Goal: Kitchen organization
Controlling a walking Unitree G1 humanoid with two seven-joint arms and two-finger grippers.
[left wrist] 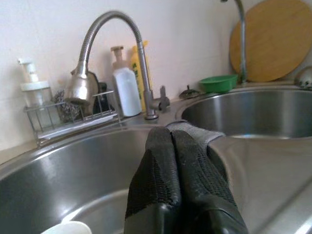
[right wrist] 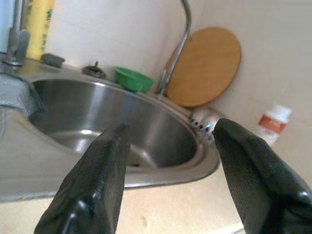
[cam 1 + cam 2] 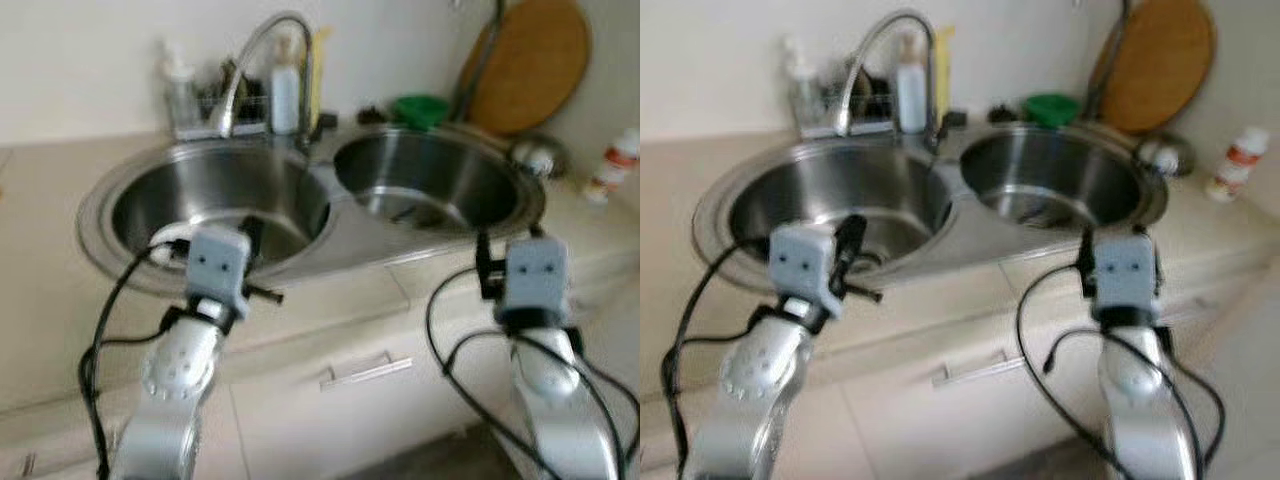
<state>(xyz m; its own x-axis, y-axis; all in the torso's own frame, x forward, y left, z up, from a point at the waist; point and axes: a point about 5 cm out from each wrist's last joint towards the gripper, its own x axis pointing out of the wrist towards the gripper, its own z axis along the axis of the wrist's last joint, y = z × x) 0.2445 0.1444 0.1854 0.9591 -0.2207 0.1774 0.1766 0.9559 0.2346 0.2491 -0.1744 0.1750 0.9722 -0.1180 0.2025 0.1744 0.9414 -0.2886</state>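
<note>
A steel double sink is set in a beige counter, with a left basin point(image 3: 215, 195) and a right basin point(image 3: 440, 175). My left gripper point(image 1: 171, 134) is shut with nothing in it and hovers at the near rim of the left basin. Something white and round point(image 3: 170, 238) lies in that basin just below the fingers. A grey cloth point(image 1: 195, 131) drapes over the ridge between the basins. My right gripper point(image 2: 170, 129) is open and empty, held in front of the right basin's near rim.
A curved faucet point(image 3: 262, 60) arches over the left basin. Behind it are a wire rack point(image 3: 215, 110), a white bottle point(image 3: 285, 95) and a yellow bottle point(image 3: 318, 70). A green bowl point(image 3: 420, 108), round wooden board point(image 3: 528, 65), metal strainer point(image 3: 538, 155) and red-and-white bottle point(image 3: 612, 165) stand back right.
</note>
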